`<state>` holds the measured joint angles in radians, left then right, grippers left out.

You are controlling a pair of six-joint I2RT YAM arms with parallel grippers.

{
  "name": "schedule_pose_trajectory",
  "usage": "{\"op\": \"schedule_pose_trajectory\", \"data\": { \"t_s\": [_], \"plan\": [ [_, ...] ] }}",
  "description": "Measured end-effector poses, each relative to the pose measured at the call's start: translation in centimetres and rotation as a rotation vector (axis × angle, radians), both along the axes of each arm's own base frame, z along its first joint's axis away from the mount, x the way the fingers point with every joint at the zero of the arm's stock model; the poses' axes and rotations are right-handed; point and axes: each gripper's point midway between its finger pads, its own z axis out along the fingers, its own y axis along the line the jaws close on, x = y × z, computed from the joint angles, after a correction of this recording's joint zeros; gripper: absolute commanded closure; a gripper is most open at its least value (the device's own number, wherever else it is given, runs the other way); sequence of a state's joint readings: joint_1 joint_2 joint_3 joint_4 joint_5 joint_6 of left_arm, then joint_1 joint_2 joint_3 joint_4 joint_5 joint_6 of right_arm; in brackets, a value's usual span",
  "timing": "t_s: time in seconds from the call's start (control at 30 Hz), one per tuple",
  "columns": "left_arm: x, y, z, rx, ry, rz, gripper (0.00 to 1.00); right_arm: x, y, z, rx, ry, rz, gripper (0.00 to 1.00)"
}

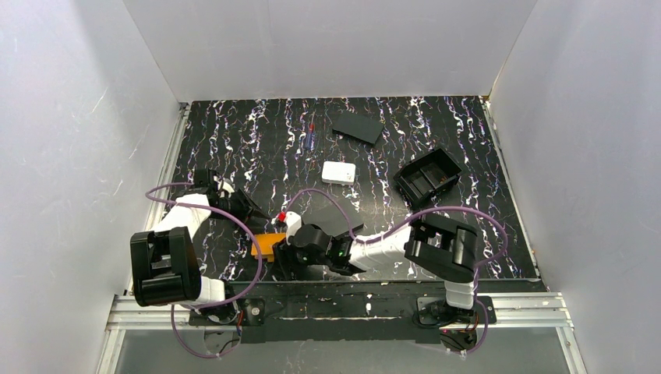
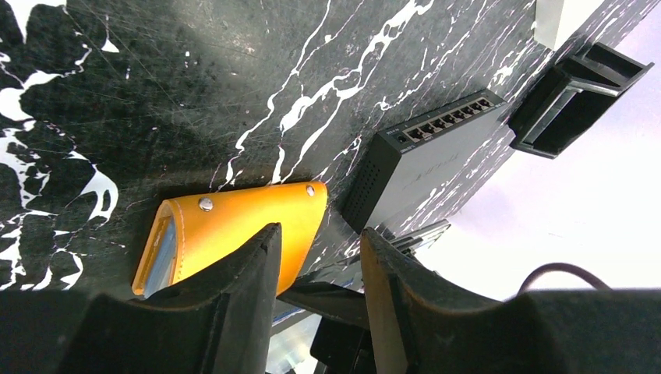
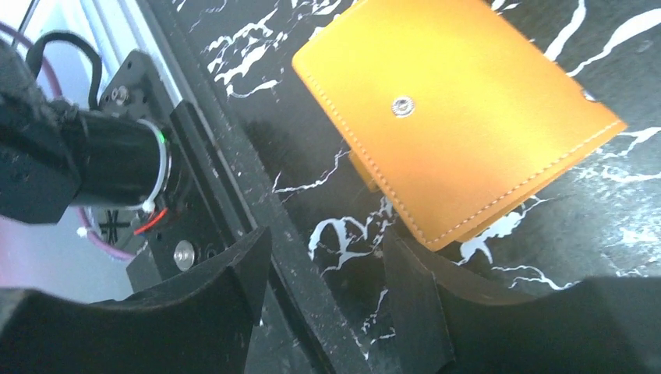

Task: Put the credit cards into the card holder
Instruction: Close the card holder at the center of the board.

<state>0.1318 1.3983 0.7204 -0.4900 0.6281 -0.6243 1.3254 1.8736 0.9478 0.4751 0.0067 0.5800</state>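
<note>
The right gripper [image 3: 326,238] fills the foreground of its wrist view: both fingers stand apart with only tabletop between them, so nothing is pinched. It hovers just beside the near corner of the card holder [image 3: 460,117], probably so that it can pin or lift that edge. The card holder is an orange stitched case lying flat and folded on the table [image 1: 234,132], close to the near rail and between the two arms. A metal snap stud [image 3: 403,105] sits on its upper face. The left gripper [image 2: 319,234] approaches from the opposite side, its fingers likewise spread and empty. One finger overlaps the case in its wrist view, but contact cannot be confirmed. From this side the pale blue lining shows at the open end of the case, which is presumably where a card would enter. Two grippers flanking one case suggests that one will steady it while the other opens it. Just beyond the case lies a black network switch [image 2: 425,167], port row facing the camera. Further out stand a black tray [image 2: 573,101], a white box [image 1: 339,172], a flat black rectangle [image 1: 358,126] and a pen [image 1: 310,137]. No credit card can be identified in any view. No brand, label or lettering is legible on the case, the switch or the box.
</note>
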Motion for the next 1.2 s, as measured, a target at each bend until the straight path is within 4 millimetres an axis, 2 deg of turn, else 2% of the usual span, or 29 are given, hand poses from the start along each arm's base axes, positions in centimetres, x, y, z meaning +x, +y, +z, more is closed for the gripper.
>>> {"op": "schedule_pose_trajectory", "data": {
  "t_s": [0.1, 0.23, 0.4, 0.5, 0.7, 0.87, 0.93, 1.2],
  "plan": [
    [0.0, -0.1, 0.1, -0.010, -0.006, -0.008, 0.59, 1.1, 0.2, -0.4, -0.004, 0.009, -0.048, 0.34],
    [0.0, -0.3, 0.0, -0.018, -0.019, -0.016, 0.60, 3.7, 0.4, -0.8, -0.008, 0.011, -0.166, 0.34],
    [-1.1, -0.6, -1.7, -0.042, 0.032, -0.011, 0.62, 5.2, 0.5, -0.8, -0.006, -0.006, -0.212, 0.41],
    [-1.1, -0.8, -2.0, -0.058, 0.032, 0.004, 0.62, 5.6, 0.4, -1.0, -0.020, -0.045, -0.216, 0.44],
    [-0.9, -0.9, -2.2, -0.068, 0.033, 0.034, 0.62, 5.8, 1.6, -1.5, -0.074, -0.197, -0.218, 0.40],
    [-0.9, -0.9, -2.1, -0.070, 0.031, 0.041, 0.62, 6.0, 1.7, -1.4, -0.154, -0.316, -0.244, 0.41],
    [-0.9, -0.8, -2.0, -0.067, 0.027, 0.041, 0.62, 6.2, 1.7, -1.2, -0.184, -0.360, -0.261, 0.48],
    [-1.4, -0.6, -1.0, -0.038, 0.015, 0.036, 0.62, 7.3, 1.7, -1.6, -0.252, -0.459, -0.282, 0.59]
  ]
}}
